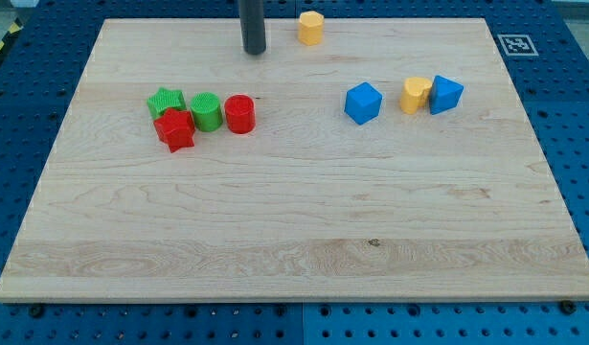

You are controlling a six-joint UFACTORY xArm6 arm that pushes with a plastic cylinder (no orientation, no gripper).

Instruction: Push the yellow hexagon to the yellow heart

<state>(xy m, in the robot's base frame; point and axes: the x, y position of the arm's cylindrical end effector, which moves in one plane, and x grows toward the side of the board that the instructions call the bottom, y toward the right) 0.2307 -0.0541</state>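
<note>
The yellow hexagon (311,28) sits near the view's top edge of the wooden board, a little right of centre. The yellow heart (416,95) lies further to the view's right and lower, touching a blue block (446,94) on its right side. Another blue cube (363,103) lies a short way to the heart's left. My tip (254,51) rests on the board to the left of the yellow hexagon, with a clear gap between them.
A cluster lies at the view's left: a green star (166,101), a red star (175,129), a green cylinder (206,111) and a red cylinder (239,113). The wooden board (294,240) sits on a blue pegboard table. A marker tag (514,43) is at the top right corner.
</note>
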